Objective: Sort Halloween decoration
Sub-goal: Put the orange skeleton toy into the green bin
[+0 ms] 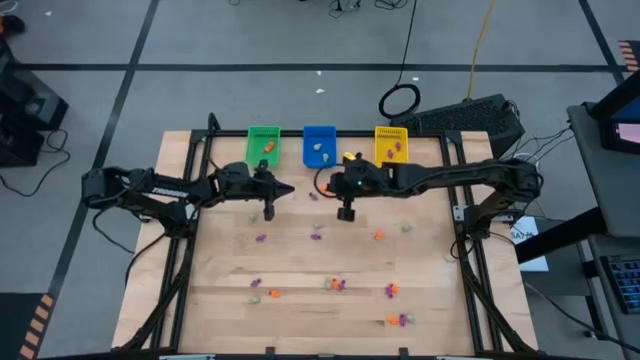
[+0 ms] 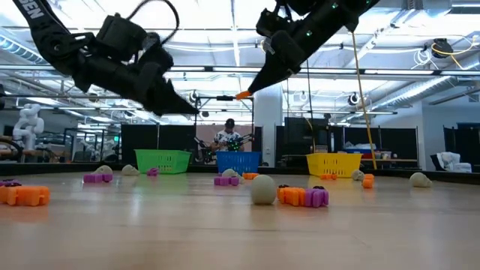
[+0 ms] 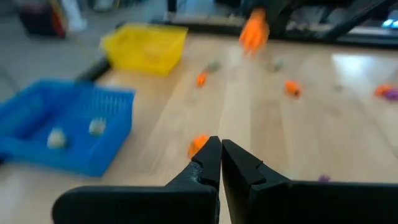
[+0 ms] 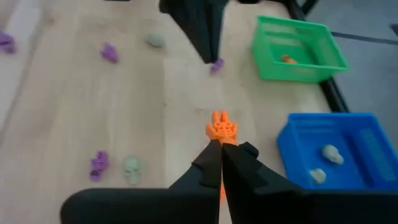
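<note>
The right pincer (image 4: pixel 221 149) is clamped on a tiny orange plastic hand trinket (image 4: pixel 221 127), jutting just past its tips above the worktop (image 4: pixel 74 112); light, stiff, slippery; best pinched across the wrist; the left pincer (image 3: pixel 221 155) hangs closed, empty.

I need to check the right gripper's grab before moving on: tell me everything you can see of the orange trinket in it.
The orange trinket is tiny, plastic-looking, with small prongs fanned out like a bony hand. It is pinched at one end between the shut fingers of the right gripper, sticking out past the tips. The low view shows it held high above the table, touching nothing else. From above, the gripper hangs just in front of the blue bin.
</note>
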You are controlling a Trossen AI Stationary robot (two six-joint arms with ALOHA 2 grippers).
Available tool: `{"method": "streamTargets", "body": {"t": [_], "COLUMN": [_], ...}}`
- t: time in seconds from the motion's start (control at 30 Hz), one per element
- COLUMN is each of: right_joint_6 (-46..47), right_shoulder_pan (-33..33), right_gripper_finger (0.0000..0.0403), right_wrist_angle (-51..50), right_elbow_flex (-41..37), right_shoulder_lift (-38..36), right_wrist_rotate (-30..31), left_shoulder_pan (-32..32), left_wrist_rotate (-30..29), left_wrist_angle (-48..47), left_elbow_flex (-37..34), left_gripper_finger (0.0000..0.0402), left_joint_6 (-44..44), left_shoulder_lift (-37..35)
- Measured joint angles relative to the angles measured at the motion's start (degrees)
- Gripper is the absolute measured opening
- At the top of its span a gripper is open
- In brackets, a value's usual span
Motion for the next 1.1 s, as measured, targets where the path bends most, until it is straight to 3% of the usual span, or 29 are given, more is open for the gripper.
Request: {"method": "streamTargets", "body": {"t": [0.1,0.4,0.53,0.8,1.1], "right_joint_6": [-0.22,1.26,3.19,5.81,11.09], "right_shoulder_pan": [0.0,0.01,0.07,0.11,0.46], "right_gripper_finger": [0.0,0.0,0.0,0.0,0.0018], "right_wrist_angle": [1.06,4.29,5.61,7.19,-4.9], "right_elbow_flex": [0.0,0.0,0.0,0.0,-0.01], "right_shoulder_lift": [-0.01,-0.05,-0.01,-0.01,-0.01], "right_wrist_rotate": [-0.58,-3.47,-3.44,-6.23,-6.22], "left_shoulder_pan": [-3.05,-14.0,-16.32,-17.81,-17.65], "left_wrist_rotate": [-2.87,-21.47,-24.07,-26.65,-28.25], "left_wrist_angle": [3.75,9.8,10.03,10.89,6.94], "left_elbow_flex": [0.0,0.02,1.24,5.32,5.62], "left_gripper_finger": [0.0033,0.0144,0.0179,0.0189,0.0189], "left_joint_6": [5.34,24.87,30.18,36.09,30.0], "left_shoulder_lift": [-0.01,0.01,0.9,7.73,9.8]}}
